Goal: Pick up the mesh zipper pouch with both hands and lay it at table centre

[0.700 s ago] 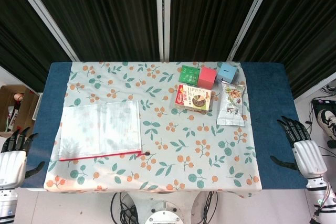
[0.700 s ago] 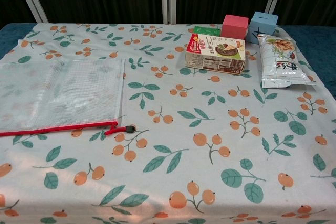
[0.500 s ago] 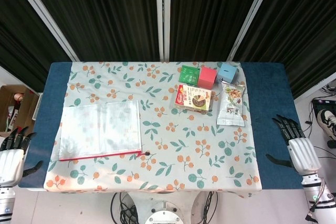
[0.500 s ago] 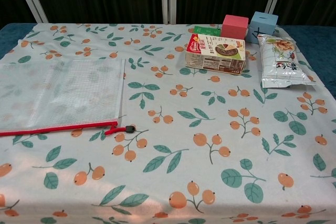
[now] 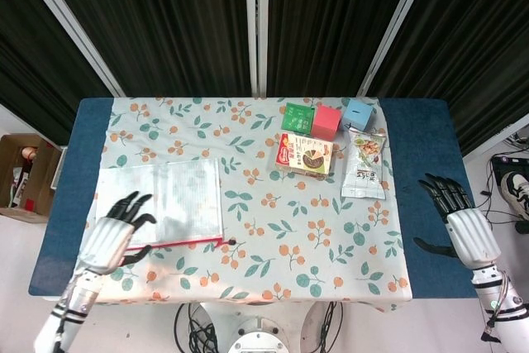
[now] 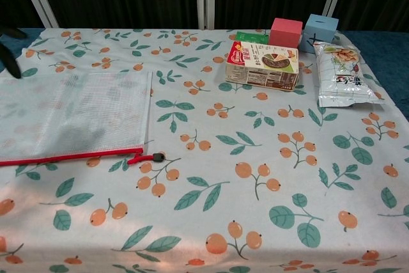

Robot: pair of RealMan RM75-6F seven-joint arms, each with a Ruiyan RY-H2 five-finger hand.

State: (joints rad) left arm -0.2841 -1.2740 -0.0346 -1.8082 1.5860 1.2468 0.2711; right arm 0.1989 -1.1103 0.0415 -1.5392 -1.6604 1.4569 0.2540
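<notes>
The mesh zipper pouch (image 5: pixel 165 200) lies flat on the left side of the floral cloth, its red zipper along the near edge and a black pull (image 5: pixel 234 242) at the right end. The chest view shows the pouch (image 6: pixel 70 116) lying flat too. My left hand (image 5: pixel 116 231) is over the pouch's near left corner with fingers spread and nothing in it; whether it touches the mesh I cannot tell. Dark fingertips (image 6: pixel 9 55) show at the chest view's left edge. My right hand (image 5: pixel 460 222) hangs over the blue table edge at the far right, fingers apart and empty.
At the back right of the cloth are a biscuit box (image 5: pixel 304 155), a snack bag (image 5: pixel 364 164), a red cube (image 5: pixel 327 121), a blue cube (image 5: pixel 358 112) and a green packet (image 5: pixel 297 116). A cardboard box (image 5: pixel 29 171) stands on the floor to the left.
My left hand has swung in from beyond the table's left front corner to over the pouch's near left corner. The right hand has edged slightly forward. The pouch has not moved.
</notes>
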